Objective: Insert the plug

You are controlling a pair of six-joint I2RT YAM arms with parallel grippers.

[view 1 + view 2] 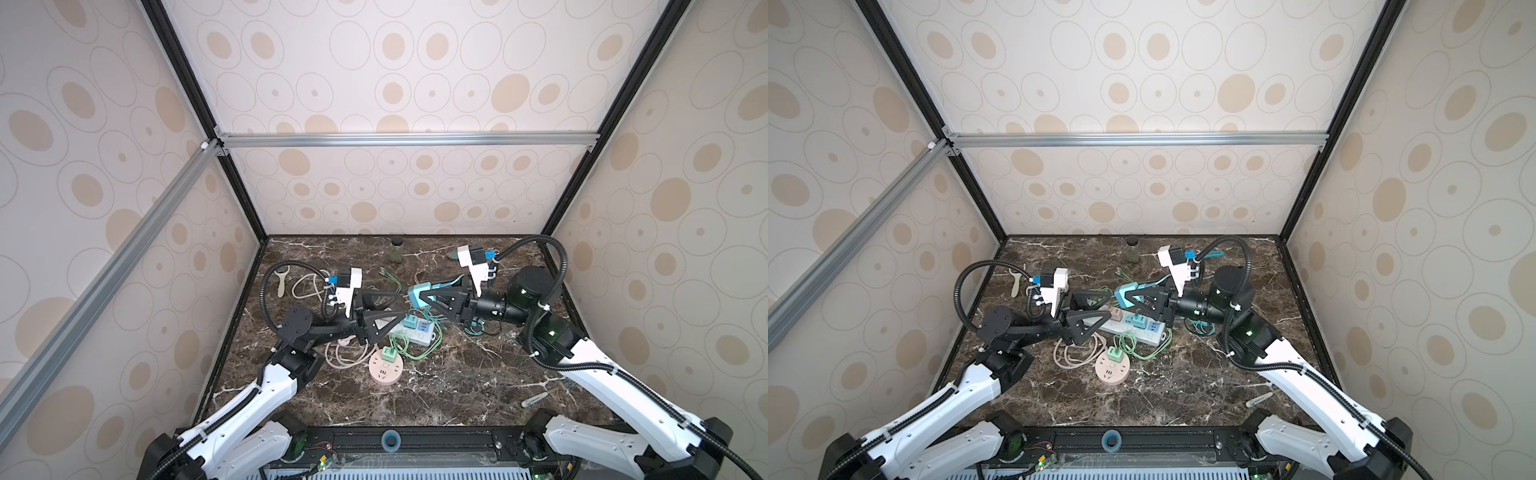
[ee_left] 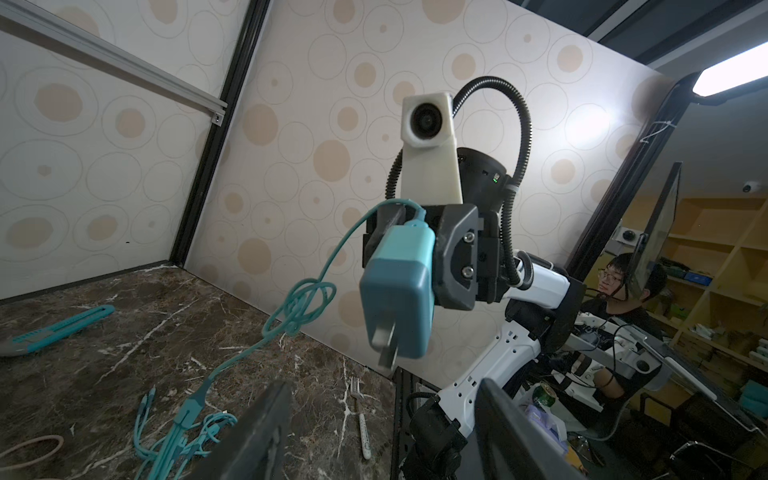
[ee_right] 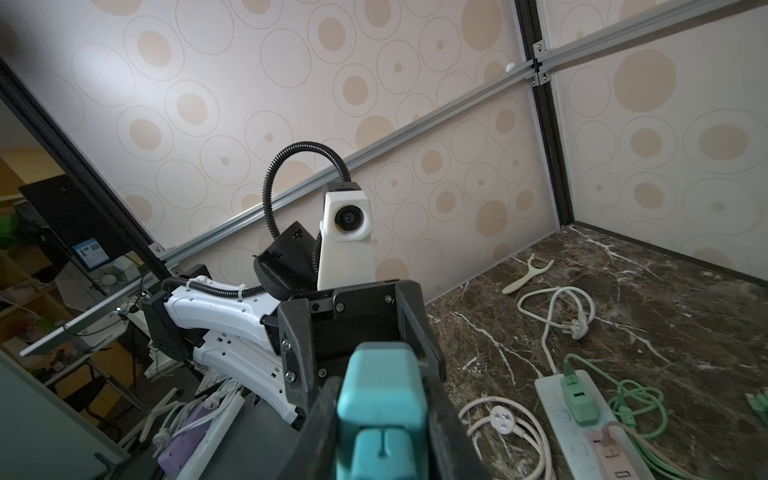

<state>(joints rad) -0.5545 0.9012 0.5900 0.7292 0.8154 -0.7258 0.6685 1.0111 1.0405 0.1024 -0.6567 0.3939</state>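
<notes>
Above the desk (image 1: pixel 457 374), the right pincer (image 1: pixel 428 301) is gripping the teal plug (image 2: pixel 397 291) in the air, the left pincer (image 1: pixel 397 308) standing open beside it. Carrying seems to be going on; next, the prongs (image 2: pixel 384 340) need aiming at the power strip (image 1: pixel 415 338).

- No text, label, brand or number can be read in any view.
- Small print on the handle of the fork (image 2: pixel 364 432) is too tiny to read.
</notes>
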